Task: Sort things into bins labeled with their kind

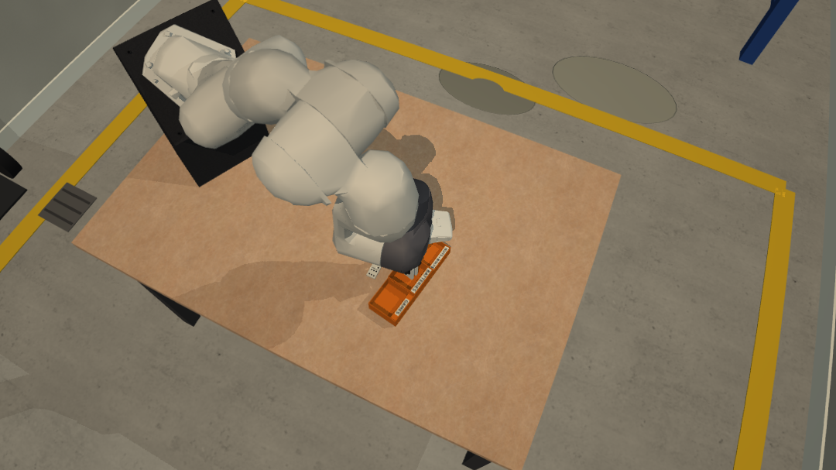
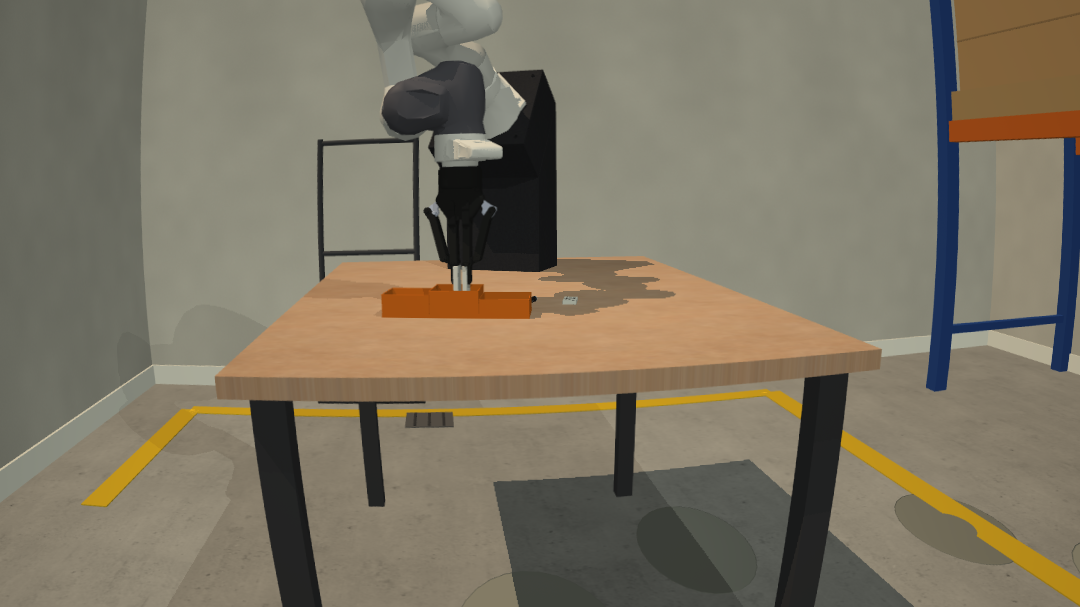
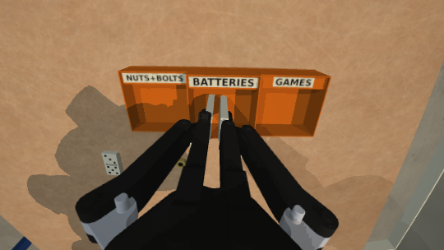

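Wrist view: gripper clenched on nothing at BATTERIES bin

Gripper points down over the BATTERIES bin. 2 pale fingers nearly together, only a narrow gap, nothing grasped. Tips near rim level; can't tell if they're inside.

Landmark = BATTERIES bin. 3 orange bins side by side on the table. Wrist view: NUTS+BOLTS bin left of it, GAMES bin right of it. All 3 upright.

Task things: 1 domino lies flat on the table, below and left of BATTERIES in wrist view, well apart from the bins. Top view has another dotted white tile on the table, near BATTERIES on its unlabelled side. Wrist view also has a small brass-coloured piece with a dark centre, on the table below-left of BATTERIES, partly behind the gripper. Too small to name.

Exterior view: small black end shows just beside NUTS+BOLTS. Can't tell what it is.
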